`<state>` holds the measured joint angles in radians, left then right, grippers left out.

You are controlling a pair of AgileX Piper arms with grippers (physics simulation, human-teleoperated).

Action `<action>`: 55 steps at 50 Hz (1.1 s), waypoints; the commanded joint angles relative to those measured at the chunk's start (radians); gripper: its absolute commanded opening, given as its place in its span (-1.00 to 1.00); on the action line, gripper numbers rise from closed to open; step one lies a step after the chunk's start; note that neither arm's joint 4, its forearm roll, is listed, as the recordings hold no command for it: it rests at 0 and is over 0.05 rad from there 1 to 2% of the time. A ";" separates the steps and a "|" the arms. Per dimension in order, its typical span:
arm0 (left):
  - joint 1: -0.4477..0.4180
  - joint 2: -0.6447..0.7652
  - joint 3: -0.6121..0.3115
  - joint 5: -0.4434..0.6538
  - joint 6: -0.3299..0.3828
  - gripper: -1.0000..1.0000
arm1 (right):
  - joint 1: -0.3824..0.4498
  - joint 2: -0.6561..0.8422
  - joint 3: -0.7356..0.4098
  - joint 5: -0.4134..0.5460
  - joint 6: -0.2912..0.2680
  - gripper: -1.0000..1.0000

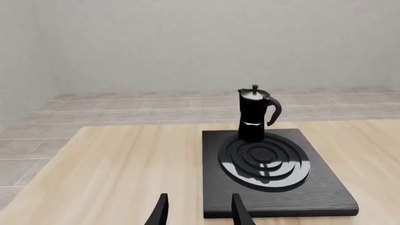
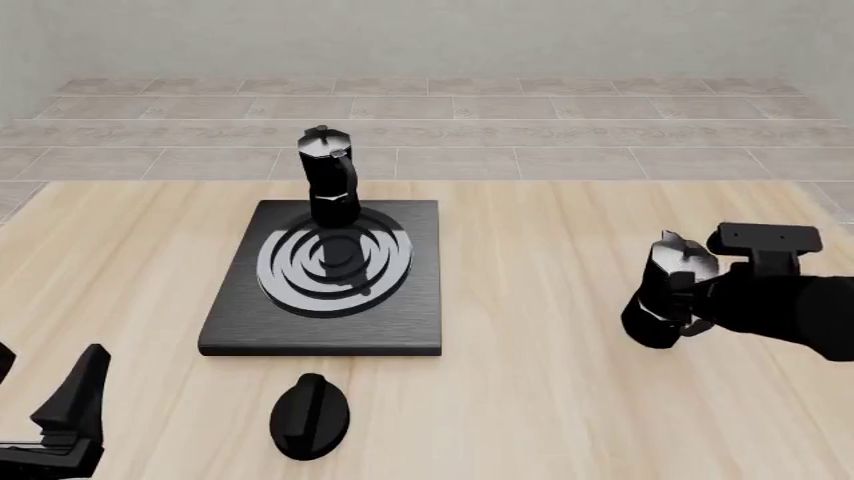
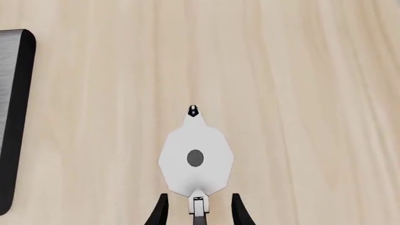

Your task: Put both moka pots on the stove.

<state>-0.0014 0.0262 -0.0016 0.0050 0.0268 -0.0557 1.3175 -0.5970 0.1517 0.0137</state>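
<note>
The left gripper [image 2: 47, 400] is at the near left corner of the table [image 2: 561, 420], its fingers apart and holding nothing. To its right, the stove [image 2: 320, 300] carries one pot [image 2: 327, 180] upright on its far edge. A black knob [image 2: 310, 415] lies on the table just near of the stove. At the right, the right gripper [image 2: 687, 300] is around the handle of the second pot [image 2: 667, 290], which is upright. I cannot tell if it touches the table.

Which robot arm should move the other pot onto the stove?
The right one. Its gripper is already at the second pot, fingers either side of the handle. The left gripper sits far away, open and empty. The first pot already stands on the stove.
</note>
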 commanded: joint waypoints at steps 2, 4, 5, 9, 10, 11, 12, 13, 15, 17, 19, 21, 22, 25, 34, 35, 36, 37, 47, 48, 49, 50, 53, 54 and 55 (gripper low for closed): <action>0.001 0.000 0.000 -0.001 0.002 1.00 | 0.000 0.025 0.019 -0.034 0.004 1.00; 0.001 -0.001 0.000 0.000 0.002 1.00 | 0.003 0.025 0.020 -0.035 0.005 1.00; 0.002 -0.001 0.000 0.000 0.002 1.00 | 0.005 0.025 0.021 -0.036 0.007 1.00; 0.004 -0.005 -0.001 0.004 0.002 1.00 | 0.029 0.001 0.040 -0.048 -0.014 1.00; 0.004 -0.007 0.000 0.005 0.002 1.00 | 0.021 -0.003 0.039 -0.051 -0.032 1.00; 0.004 -0.008 0.000 0.006 0.002 1.00 | 0.003 -0.010 0.036 -0.054 -0.061 -1.00; 0.004 -0.009 0.000 0.008 0.002 1.00 | 0.024 -0.038 0.046 -0.053 -0.076 -1.00; 0.004 -0.009 0.000 0.007 0.001 1.00 | 0.027 -0.040 0.048 -0.051 -0.075 -1.00; 0.004 -0.007 0.000 0.006 0.001 1.00 | 0.023 -0.051 0.055 -0.058 -0.102 -1.00; 0.005 -0.008 0.000 0.006 0.000 1.00 | 0.030 -0.068 0.059 -0.059 -0.110 -1.00; 0.005 -0.011 0.000 0.008 0.000 1.00 | 0.024 -0.072 0.058 -0.061 -0.117 -1.00; 0.005 -0.012 0.000 0.009 0.000 1.00 | 0.031 -0.126 0.062 -0.065 -0.114 -1.00; 0.005 -0.011 0.000 0.008 -0.001 1.00 | 0.030 -0.125 0.063 -0.067 -0.133 -1.00; 0.006 -0.012 0.001 0.009 -0.001 1.00 | 0.043 -0.155 0.061 -0.060 -0.128 -1.00; 0.006 -0.011 0.000 0.007 -0.001 1.00 | 0.055 -0.209 0.037 -0.045 -0.175 -1.00; 0.006 -0.012 0.001 0.009 -0.001 1.00 | 0.058 -0.217 0.034 -0.041 -0.176 -1.00; 0.006 -0.012 0.001 0.009 -0.001 1.00 | 0.058 -0.217 0.034 -0.041 -0.176 -1.00; 0.006 -0.012 0.000 0.009 -0.002 1.00 | 0.060 -0.227 0.027 -0.035 -0.176 -1.00; 0.005 -0.013 -0.001 0.011 0.000 1.00 | 0.125 -0.239 -0.014 0.002 -0.174 -1.00; 0.005 -0.015 -0.001 0.011 0.000 1.00 | 0.136 -0.236 -0.020 0.007 -0.168 -1.00; 0.006 -0.015 0.000 0.011 -0.001 1.00 | 0.144 -0.230 -0.025 0.005 -0.172 -1.00; 0.006 -0.016 0.000 0.011 -0.001 1.00 | 0.144 -0.230 -0.025 0.005 -0.172 -1.00; 0.006 -0.015 0.000 0.010 -0.001 1.00 | 0.193 -0.211 -0.068 0.021 -0.162 -1.00; 0.006 -0.014 -0.001 0.010 -0.001 1.00 | 0.203 -0.205 -0.076 0.021 -0.160 -1.00; 0.006 -0.013 -0.001 0.010 -0.001 1.00 | 0.216 -0.201 -0.081 0.021 -0.165 -1.00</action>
<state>0.0044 0.0130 -0.0020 0.0150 0.0259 0.0760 1.1158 -0.5947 0.1566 -0.1604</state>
